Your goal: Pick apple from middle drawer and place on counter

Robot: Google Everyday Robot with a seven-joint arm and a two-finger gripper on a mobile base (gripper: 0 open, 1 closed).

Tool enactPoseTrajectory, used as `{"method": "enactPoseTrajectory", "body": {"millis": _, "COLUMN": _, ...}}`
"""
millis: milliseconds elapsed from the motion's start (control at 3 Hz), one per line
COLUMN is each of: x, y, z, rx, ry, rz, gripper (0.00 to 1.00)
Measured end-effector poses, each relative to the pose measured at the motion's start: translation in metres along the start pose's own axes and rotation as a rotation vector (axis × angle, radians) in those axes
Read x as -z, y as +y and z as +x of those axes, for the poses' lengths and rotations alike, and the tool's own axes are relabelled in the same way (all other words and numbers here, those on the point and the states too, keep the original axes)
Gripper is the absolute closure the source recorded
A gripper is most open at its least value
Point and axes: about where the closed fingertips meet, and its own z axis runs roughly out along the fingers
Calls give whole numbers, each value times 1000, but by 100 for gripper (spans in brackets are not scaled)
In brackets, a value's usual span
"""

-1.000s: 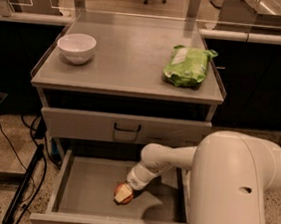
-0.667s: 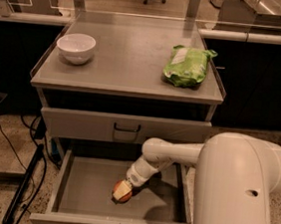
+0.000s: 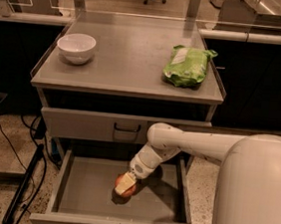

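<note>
Gripper [image 3: 126, 182] down inside the open drawer [image 3: 87, 193], holding the apple [image 3: 128, 192] off the drawer floor and hiding its top. Counter [image 3: 131, 58] above and beyond: bowl [image 3: 76, 47] up-left, green bag [image 3: 188, 66] up-right. Arm [image 3: 197, 142] cut off at right edge.

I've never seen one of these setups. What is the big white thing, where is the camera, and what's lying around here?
The big white shape is a robot's arm, reaching from the right into the open drawer. Its tip, the end effector, holds an apple lifted off the drawer floor. A single camera looks down from the robot's side; its mounting does not show. On the counter above stand a bowl on the left and a green bag on the right. A closed drawer lies between.
</note>
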Motion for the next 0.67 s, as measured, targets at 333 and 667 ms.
{"method": "enactPoseTrajectory", "body": {"millis": 333, "x": 18, "y": 17, "z": 6, "rx": 1, "ry": 1, "rz": 10, "gripper": 100}}
{"method": "enactPoseTrajectory", "body": {"millis": 667, "x": 56, "y": 42, "z": 13, "rx": 12, "ry": -9, "rz": 66, "gripper": 100}}
